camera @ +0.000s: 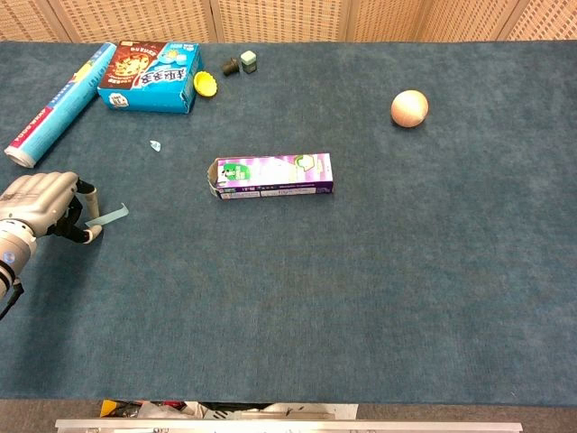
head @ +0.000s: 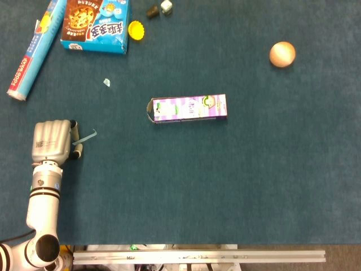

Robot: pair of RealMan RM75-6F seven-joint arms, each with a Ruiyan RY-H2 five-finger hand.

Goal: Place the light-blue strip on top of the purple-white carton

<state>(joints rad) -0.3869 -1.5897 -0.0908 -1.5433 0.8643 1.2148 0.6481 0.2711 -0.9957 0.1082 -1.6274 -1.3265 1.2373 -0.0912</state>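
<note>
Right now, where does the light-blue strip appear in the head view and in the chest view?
Head view: the strip is at the left, middle height, sticking out to the right from the fingers of the left hand.
Chest view: the strip is at the left edge, middle height, again at the left hand.
Shared landmark: the carton lies to the right of the strip and a little farther up.

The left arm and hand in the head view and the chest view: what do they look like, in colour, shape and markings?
The left hand is pale silver-grey, with a smooth rounded back and cream-white fingertips. Behind it sits a grey cylindrical wrist with black rings. The left arm is a glossy white tube ending in a round black joint cap. The chest view shows the same silver hand. The right arm is not visible.
</note>
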